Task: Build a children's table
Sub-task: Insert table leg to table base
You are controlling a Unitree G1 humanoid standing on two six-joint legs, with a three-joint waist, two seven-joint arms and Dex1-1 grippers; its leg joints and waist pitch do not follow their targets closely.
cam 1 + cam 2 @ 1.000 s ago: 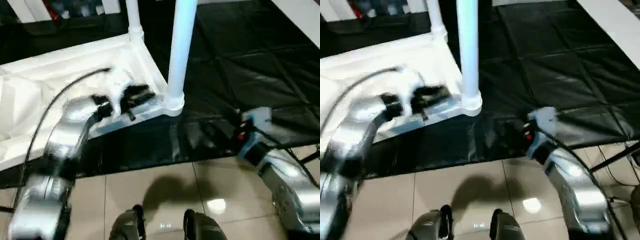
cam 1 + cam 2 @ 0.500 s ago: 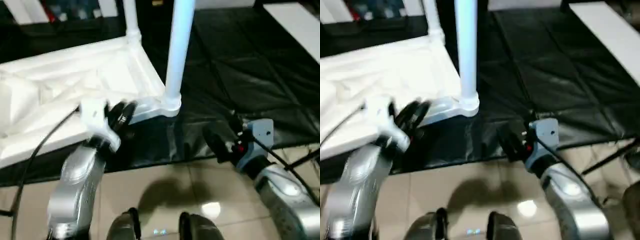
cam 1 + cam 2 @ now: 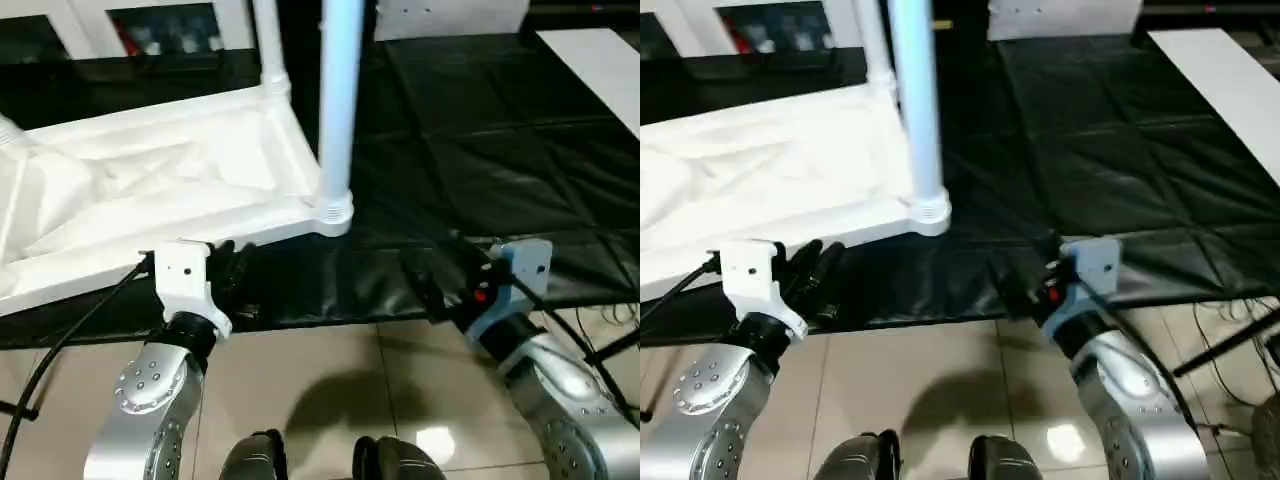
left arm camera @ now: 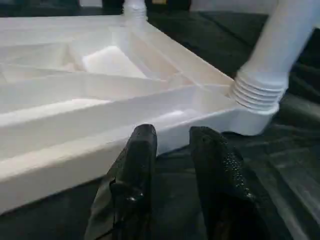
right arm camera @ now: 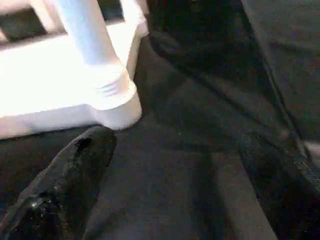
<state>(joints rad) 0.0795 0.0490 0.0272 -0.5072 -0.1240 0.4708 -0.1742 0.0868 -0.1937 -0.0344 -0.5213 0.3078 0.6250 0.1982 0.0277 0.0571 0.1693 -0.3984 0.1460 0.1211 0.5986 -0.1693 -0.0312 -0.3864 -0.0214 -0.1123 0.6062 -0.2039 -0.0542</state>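
The white children's table (image 3: pixel 170 185) lies upside down on the black work table (image 3: pixel 500 150), ribs showing, two legs (image 3: pixel 338 110) upright; left gripper (image 4: pixel 172 150) slightly parted, empty; right gripper (image 5: pixel 185 165) spread wide.

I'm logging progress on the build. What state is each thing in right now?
Table top: upside down on the black work table, ribbed side up.
Near leg: upright, seated in its corner socket.
Far leg: upright in the far corner socket.
Left gripper: narrowly open, empty, just short of the top's edge.
Right gripper: wide open, empty.
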